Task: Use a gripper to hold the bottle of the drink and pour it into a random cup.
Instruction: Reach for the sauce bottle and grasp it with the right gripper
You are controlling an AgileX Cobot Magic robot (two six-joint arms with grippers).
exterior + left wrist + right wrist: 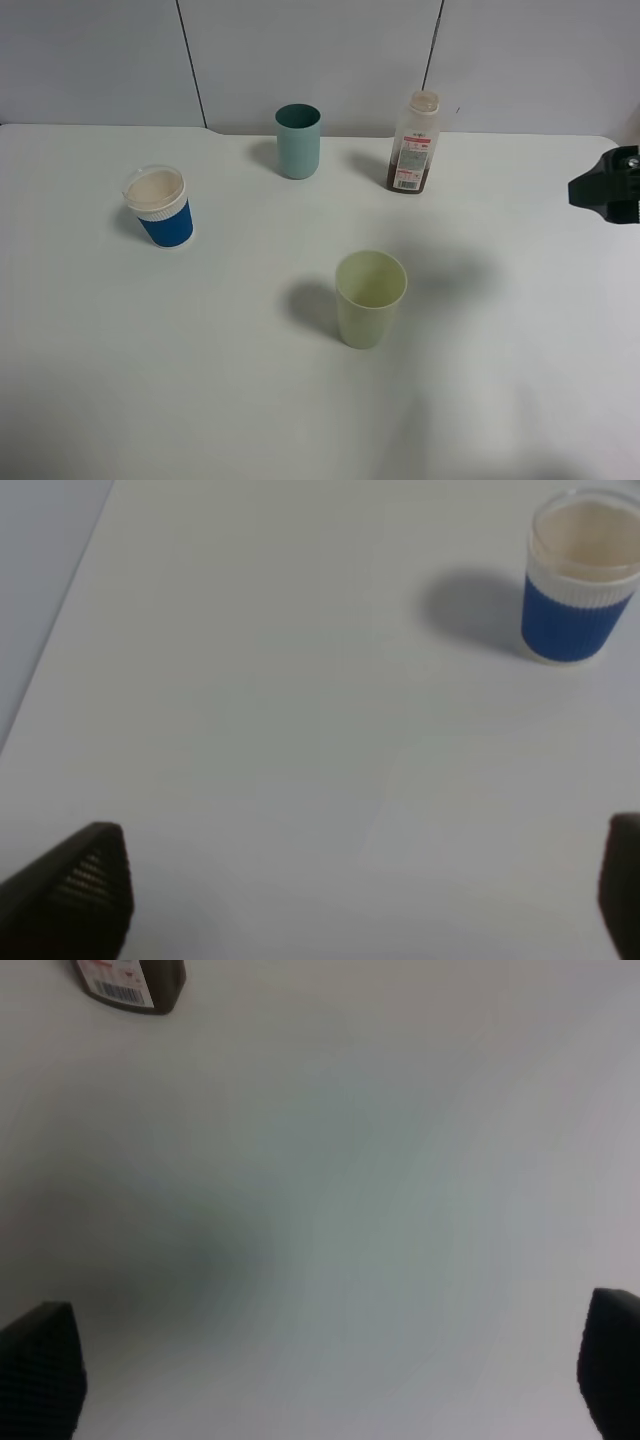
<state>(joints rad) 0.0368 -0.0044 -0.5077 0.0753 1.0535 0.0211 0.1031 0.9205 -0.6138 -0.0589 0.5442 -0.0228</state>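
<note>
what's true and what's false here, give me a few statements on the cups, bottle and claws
The bottle stands upright. True.
The teal cup lies on its side. False: it stands upright.
The right claw grips the bottle. False: it is open and holds nothing.
The blue cup stands apart from the yellow-green cup. True.
The left claw is open. True.

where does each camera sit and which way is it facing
Exterior high: up high, looking down at table, bottle, blue cup, teal cup, yellow-green cup; right arm at edge.
Left wrist: behind open left claw, facing blue cup, shared with exterior.
Right wrist: behind open right claw, facing bottle base, shared with exterior.
</note>
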